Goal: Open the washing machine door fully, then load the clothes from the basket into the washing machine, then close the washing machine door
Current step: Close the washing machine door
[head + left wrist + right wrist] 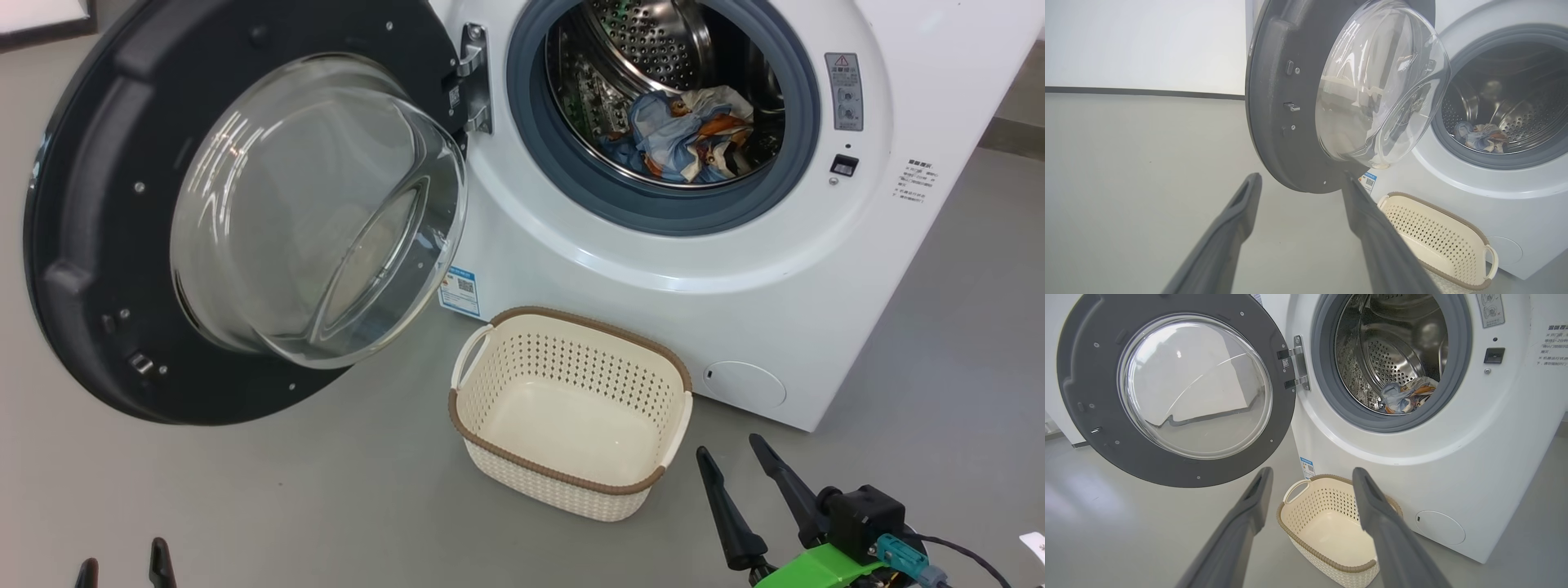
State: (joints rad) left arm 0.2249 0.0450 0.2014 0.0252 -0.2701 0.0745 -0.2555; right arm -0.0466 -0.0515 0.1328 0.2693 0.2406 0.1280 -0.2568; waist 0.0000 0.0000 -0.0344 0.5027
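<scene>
Right gripper [729, 447] low beside basket [588, 359], jaws apart, empty, left gripper [122, 559] tips up, likewise released

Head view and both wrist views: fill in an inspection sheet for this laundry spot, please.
Surface: smooth grey floor.
Job's things: washing machine door standing wide open; clothes inside the drum of the washing machine; basket empty, on the floor before it.
Clutter: small white scrap at head view's right edge, unclear.
Grippers: left gripper and right gripper both open, holding nothing.
Cables: black cable at the right wrist.
Surroundings: white wall with dark skirting.
</scene>
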